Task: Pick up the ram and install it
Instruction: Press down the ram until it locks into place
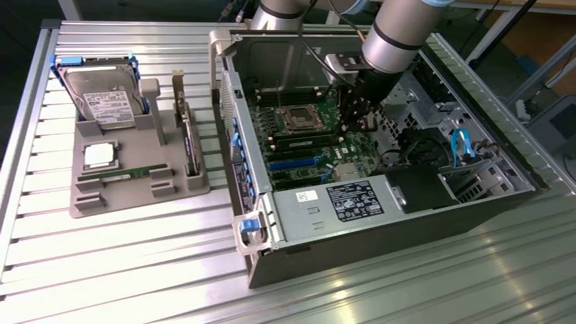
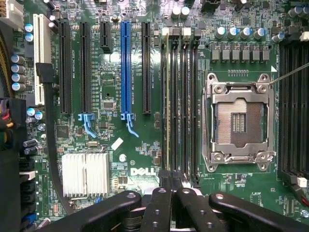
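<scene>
- Holding the claw clenched, tips pressed together and grasping nothing, low over the motherboard inside the open computer case.
- Finding the ram right under the claw's tips. It seems to be standing on edge in the bank of memory slots, in the slot nearest the expansion slots, and running straight away from the claw. Not telling whether the tips are touching its top edge or hanging just clear of it.
- Judging the step in hand to be the seating: the stick is lying in its slot, and the claw is shut for pushing rather than for gripping.
- Judging this step to be calling for pressure straight down on the stick's top edge, with no sideways lean, until both end latches close. Not seeing from here whether those latches are closed.
- Noting the empty processor socket near the claw on one side of the slots.
- Noting the blue expansion slot on the claw's other side, with the silver heat sink closer in on that same side.
- Spotting, well apart from the claw and outside the case, the grey tray, carrying another green stick, a square silver processor and a hard drive.
</scene>
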